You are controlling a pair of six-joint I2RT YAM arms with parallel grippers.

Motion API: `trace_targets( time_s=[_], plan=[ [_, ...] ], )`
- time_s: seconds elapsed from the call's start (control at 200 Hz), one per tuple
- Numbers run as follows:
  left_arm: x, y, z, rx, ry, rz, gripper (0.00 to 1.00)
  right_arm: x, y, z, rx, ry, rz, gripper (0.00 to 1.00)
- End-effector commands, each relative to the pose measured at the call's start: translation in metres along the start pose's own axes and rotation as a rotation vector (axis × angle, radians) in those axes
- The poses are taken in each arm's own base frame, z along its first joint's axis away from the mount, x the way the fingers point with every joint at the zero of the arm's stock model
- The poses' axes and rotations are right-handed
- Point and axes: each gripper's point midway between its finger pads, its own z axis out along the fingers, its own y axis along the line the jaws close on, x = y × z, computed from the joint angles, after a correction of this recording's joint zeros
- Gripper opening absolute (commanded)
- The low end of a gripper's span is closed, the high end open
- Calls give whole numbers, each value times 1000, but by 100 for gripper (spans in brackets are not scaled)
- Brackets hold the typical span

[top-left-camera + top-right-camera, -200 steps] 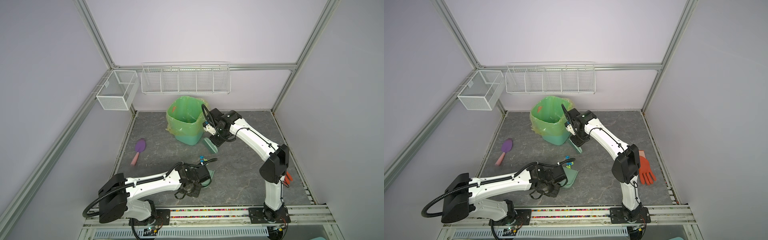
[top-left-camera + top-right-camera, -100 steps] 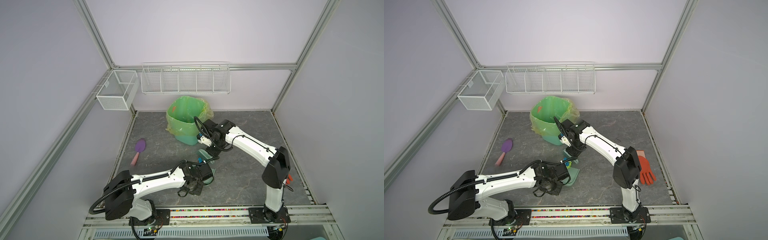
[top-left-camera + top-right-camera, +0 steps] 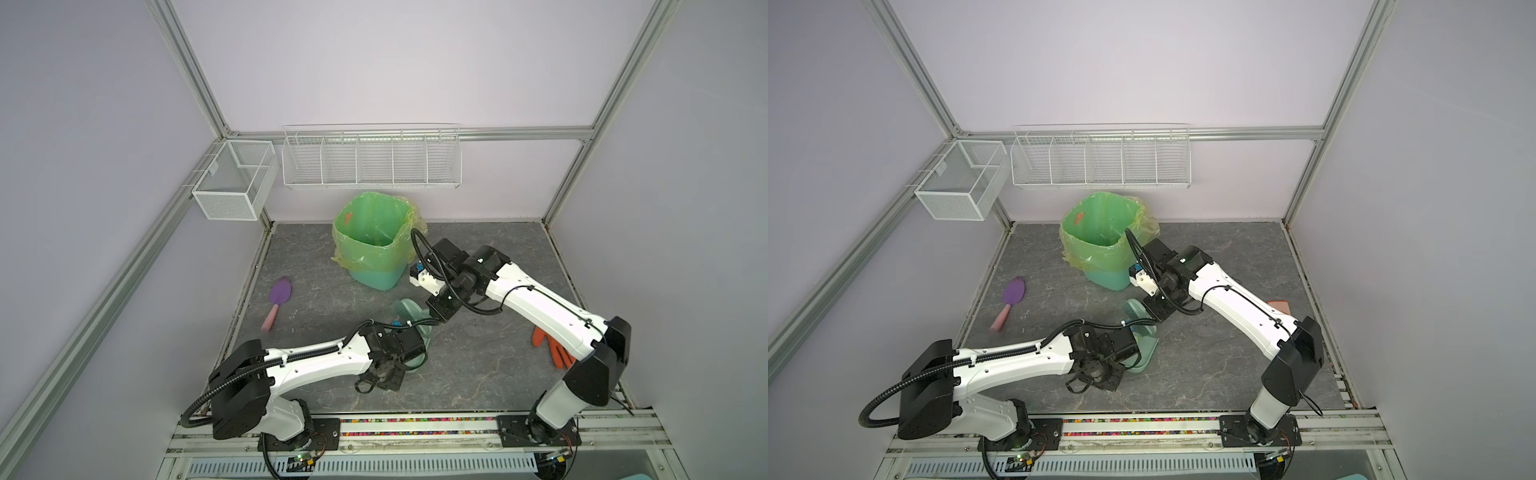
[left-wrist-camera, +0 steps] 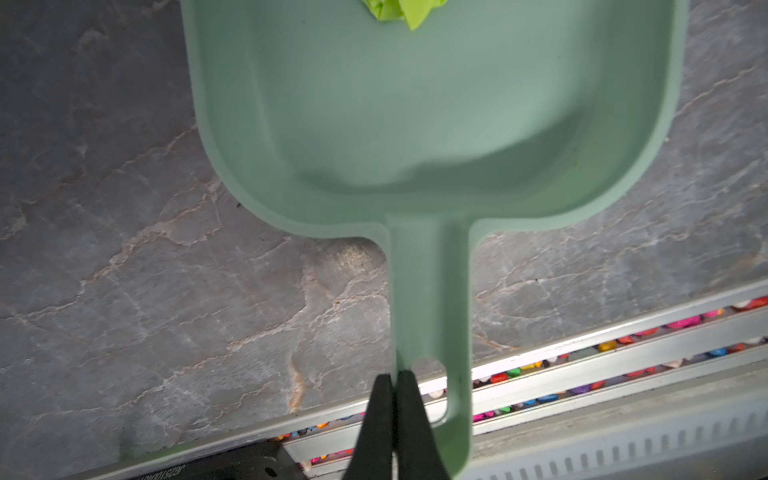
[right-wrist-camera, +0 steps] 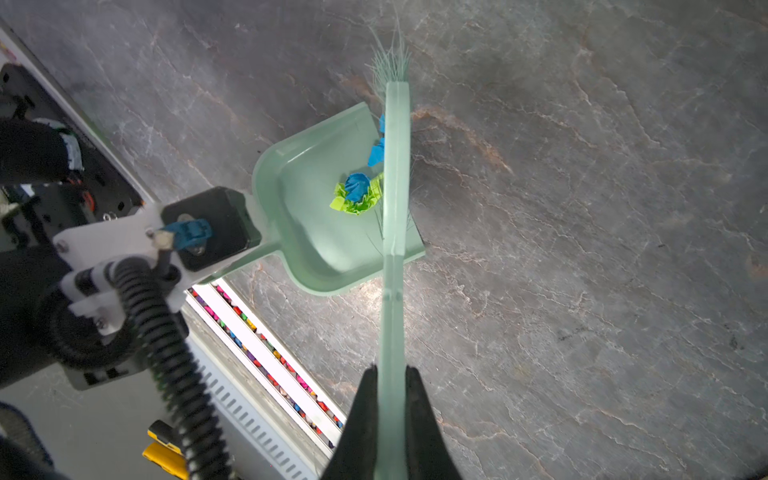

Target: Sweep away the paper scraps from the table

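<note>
My left gripper (image 4: 395, 374) is shut on the handle of a mint-green dustpan (image 4: 428, 104) that lies on the table (image 5: 582, 208). My right gripper (image 5: 391, 368) is shut on the handle of a matching brush (image 5: 395, 187), whose bristles stand across the dustpan's mouth. Blue and lime paper scraps (image 5: 359, 193) sit bunched inside the dustpan (image 5: 307, 199) against the brush. In both top views the brush head (image 3: 409, 309) (image 3: 1136, 309) lies just beyond the dustpan (image 3: 417, 360) (image 3: 1148, 353), near the table's middle front. A little blue of the scraps (image 3: 395, 322) shows there.
A bin lined with a green bag (image 3: 376, 245) stands at the back behind the brush. A purple-headed pink-handled tool (image 3: 279, 297) lies at the left, an orange glove (image 3: 552, 347) at the right under my right arm. The front rail (image 3: 415, 432) holds coloured bits.
My right arm came down from beside the bin and drew the brush toward the dustpan's mouth. The left arm and dustpan hardly shifted.
</note>
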Motion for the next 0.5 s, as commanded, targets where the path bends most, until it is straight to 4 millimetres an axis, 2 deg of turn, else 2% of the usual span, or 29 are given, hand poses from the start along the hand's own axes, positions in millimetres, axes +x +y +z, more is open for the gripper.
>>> trace_targets(
  time_s=[0.0,0.125,0.33,0.495],
  plan=[
    [-6,4,-7,-7,-32,-17,0,-12,-12,-7,45,-43,44,7],
    [-4,6,-6,-1,-28,-28,0,-30,-19,-4,81,-55,32,7],
    [-4,8,-6,3,-29,-39,0,-61,-25,17,94,-80,19,7],
    [-4,11,-5,-3,-26,-45,0,-71,-24,37,76,-54,-7,7]
  ],
)
